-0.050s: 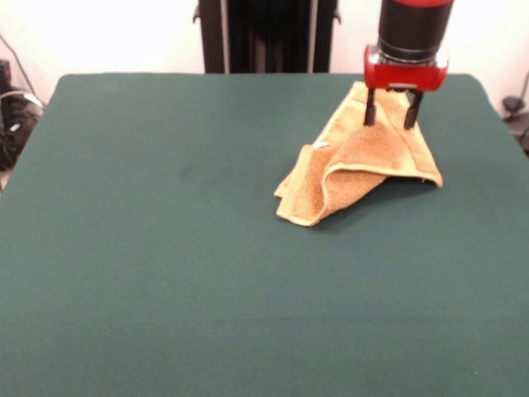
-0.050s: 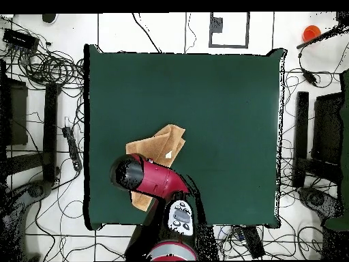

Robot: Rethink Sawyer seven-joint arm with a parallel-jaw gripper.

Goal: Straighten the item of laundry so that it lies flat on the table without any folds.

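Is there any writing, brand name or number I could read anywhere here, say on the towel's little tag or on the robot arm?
No text can be read in either view.
Small white label on the towel: too small to tell whether it is printed.
Panel on the arm, overhead view: buttons or marks, too blurred to read.
Gripper housing: no lettering visible.

This is a robotics lab, set up for recording rather than living or selling. A large table (image 2: 225, 102) covered edge to edge in plain dark green cloth stands on a pale tiled floor (image 2: 153, 31), and loose black cables (image 2: 48, 65) sprawl past its edges on every side (they coil thickest off one corner). Dark equipment stands (image 2: 310, 136) flank it. A red and black robot arm (image 2: 153, 179) reaches over the table from a black pedestal (image 1: 269, 33) before a bare white wall (image 1: 107, 33).
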